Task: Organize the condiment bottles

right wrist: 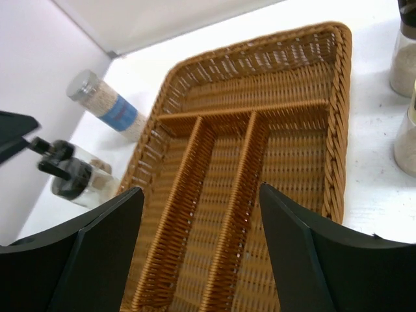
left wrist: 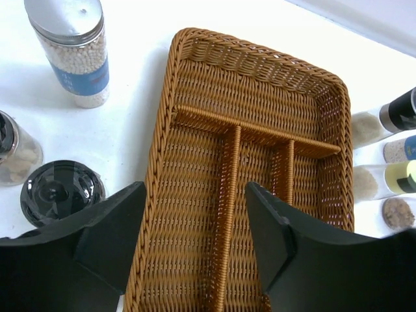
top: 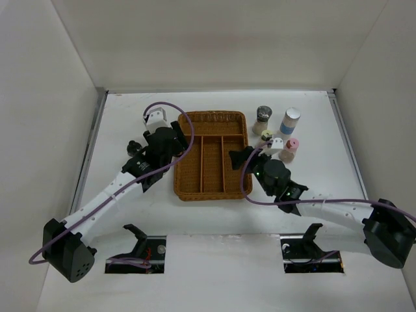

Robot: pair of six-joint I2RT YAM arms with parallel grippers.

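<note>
The brown wicker tray point(top: 211, 115) lies mid-table with nothing in its compartments. Right of it stand several bottles: dark-grey cap point(top: 263, 114), silver cap with blue band point(top: 290, 120), pink cap point(top: 291, 147) and a yellowish cap point(top: 266, 136). Left of the tray, the left wrist view shows a silver-capped blue-label bottle point(left wrist: 71, 55), a black-capped one point(left wrist: 62, 190) and another at the frame edge point(left wrist: 13, 151). My left gripper point(left wrist: 195, 240) is open and empty over the tray's left part point(top: 179, 148). My right gripper point(right wrist: 201, 240) is open and empty over the tray's right part point(top: 235, 157).
White walls enclose the table on three sides. In the right wrist view the tray's rim point(right wrist: 335, 162) runs between my gripper and the right-hand bottles point(right wrist: 404, 62). The left arm covers some of the left-hand bottles in the top view.
</note>
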